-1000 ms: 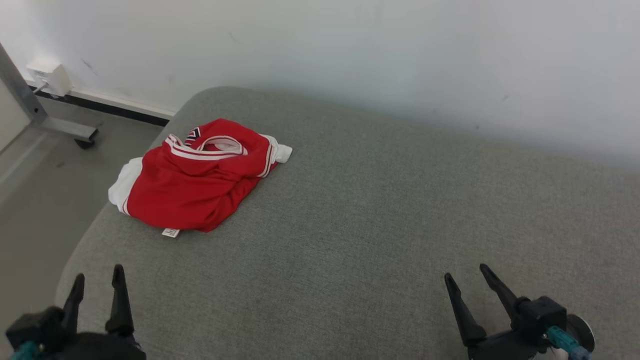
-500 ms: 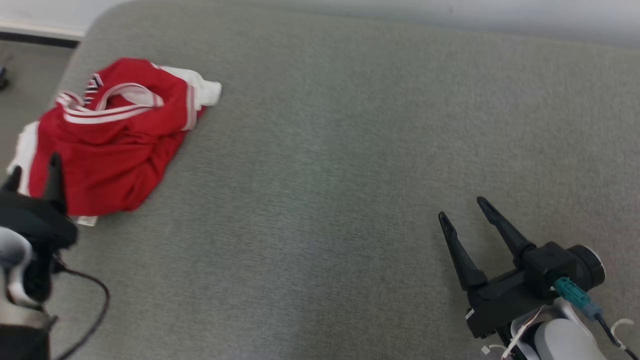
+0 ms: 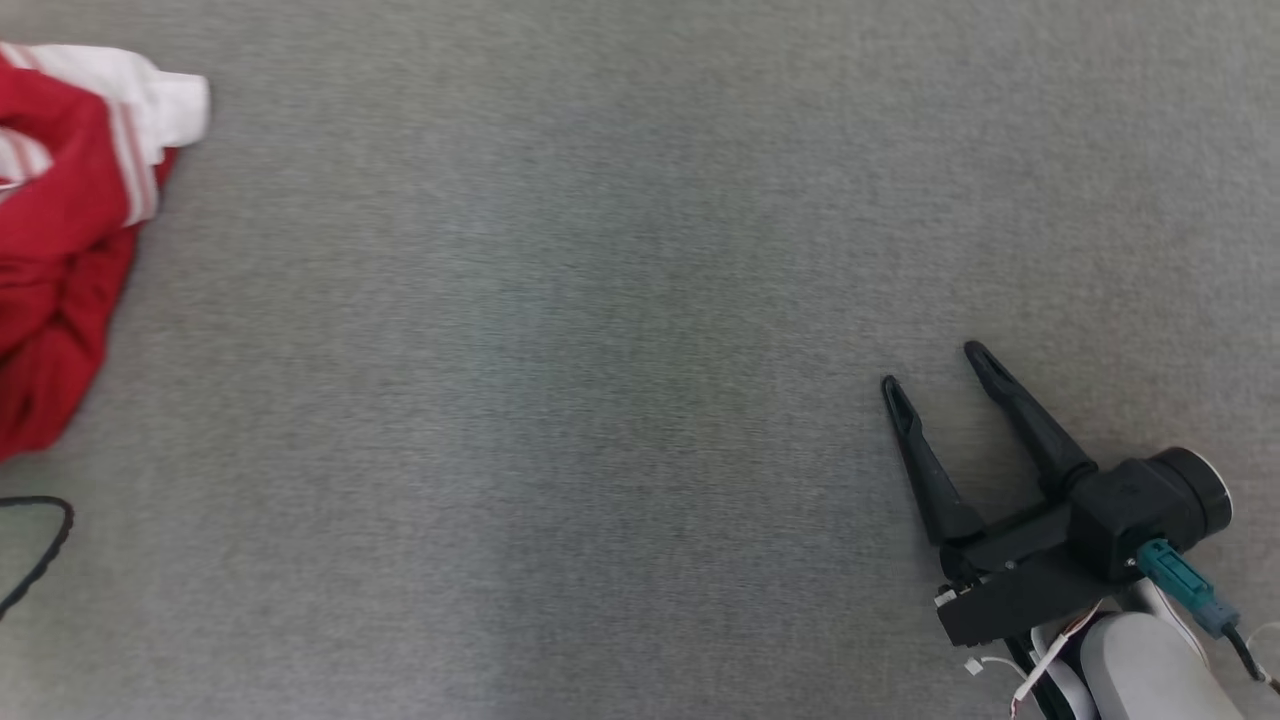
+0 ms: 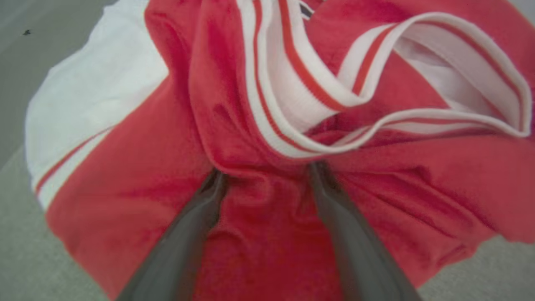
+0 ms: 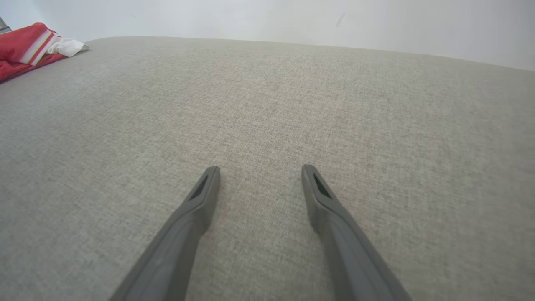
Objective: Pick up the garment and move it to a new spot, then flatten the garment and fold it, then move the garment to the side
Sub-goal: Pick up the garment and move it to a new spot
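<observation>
The garment (image 3: 60, 240) is a crumpled red shirt with white striped trim, lying at the left edge of the head view on a grey padded surface (image 3: 600, 350). In the left wrist view the garment (image 4: 267, 234) lies bunched close in front. My left gripper (image 4: 267, 169) is open there, its two fingertips pressed into the red cloth just under the striped collar, a fold of cloth between them. My right gripper (image 3: 935, 368) stands open over bare surface at the lower right, far from the garment. The right wrist view shows the same open gripper (image 5: 259, 169) and the garment (image 5: 23, 48) at far top left.
A black cable (image 3: 35, 545) loops in at the lower left edge of the head view. A pale wall (image 5: 292, 21) rises behind the far edge of the surface. Grey floor (image 4: 16, 62) lies beyond the surface's left edge.
The head camera has swung down and right, so the garment slid to the view's left edge. My left gripper has left the head view. My right gripper stays open at the lower right.
</observation>
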Controlling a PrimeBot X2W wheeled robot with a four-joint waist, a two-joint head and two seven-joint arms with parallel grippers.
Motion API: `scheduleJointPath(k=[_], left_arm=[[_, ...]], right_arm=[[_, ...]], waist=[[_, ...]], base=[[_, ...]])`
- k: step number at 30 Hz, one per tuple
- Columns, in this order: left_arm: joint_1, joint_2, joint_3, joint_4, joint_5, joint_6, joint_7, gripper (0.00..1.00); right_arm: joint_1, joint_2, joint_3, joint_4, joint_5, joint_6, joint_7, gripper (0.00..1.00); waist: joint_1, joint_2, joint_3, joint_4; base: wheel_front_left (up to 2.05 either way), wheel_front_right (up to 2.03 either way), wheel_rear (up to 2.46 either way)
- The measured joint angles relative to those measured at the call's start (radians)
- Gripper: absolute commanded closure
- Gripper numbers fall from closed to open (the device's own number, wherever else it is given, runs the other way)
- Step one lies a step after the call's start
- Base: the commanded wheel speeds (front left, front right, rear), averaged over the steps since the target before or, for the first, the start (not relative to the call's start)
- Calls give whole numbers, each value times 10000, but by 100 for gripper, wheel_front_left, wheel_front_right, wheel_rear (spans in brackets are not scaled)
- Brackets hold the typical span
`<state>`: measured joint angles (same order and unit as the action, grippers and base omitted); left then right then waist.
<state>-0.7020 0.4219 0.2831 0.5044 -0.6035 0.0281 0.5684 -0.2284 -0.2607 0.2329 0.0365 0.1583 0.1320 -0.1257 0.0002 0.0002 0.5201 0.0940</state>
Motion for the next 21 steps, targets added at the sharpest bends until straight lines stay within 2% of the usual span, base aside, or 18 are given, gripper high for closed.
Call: scheduleJointPath(k=[5, 6, 7, 8, 12, 21], left_arm=[[141, 10, 146, -161, -221, 479, 874, 0], [169, 38, 161, -184, -236, 529, 1034, 19], [214, 67, 178, -240, -238, 594, 1104, 82], [256, 73, 178, -290, -236, 602, 1099, 100], [489, 40, 209, -428, -499, 326, 1104, 100], [874, 242, 366, -1271, -859, -470, 936, 100]], right_arm=[[-131, 65, 19, -44, 0, 0, -86, 0], [-148, 81, 29, -31, -2, 0, -117, 0], [-150, 92, 40, -19, -2, 0, -128, 0], [-150, 96, 52, 10, -2, 0, -155, 0], [-144, 128, 107, 186, 0, 0, -194, 0], [86, 458, 330, 1055, 270, 0, -537, 0]], waist=[[-2, -3, 359, -456], [-3, -3, 392, -528], [-4, -4, 410, -593], [-5, -4, 410, -639], [-4, -3, 221, -696], [-2, -1, -1006, -680]], base=[[0, 0, 0], [0, 0, 0], [0, 0, 0], [0, 0, 0], [0, 0, 0], [0, 0, 0]])
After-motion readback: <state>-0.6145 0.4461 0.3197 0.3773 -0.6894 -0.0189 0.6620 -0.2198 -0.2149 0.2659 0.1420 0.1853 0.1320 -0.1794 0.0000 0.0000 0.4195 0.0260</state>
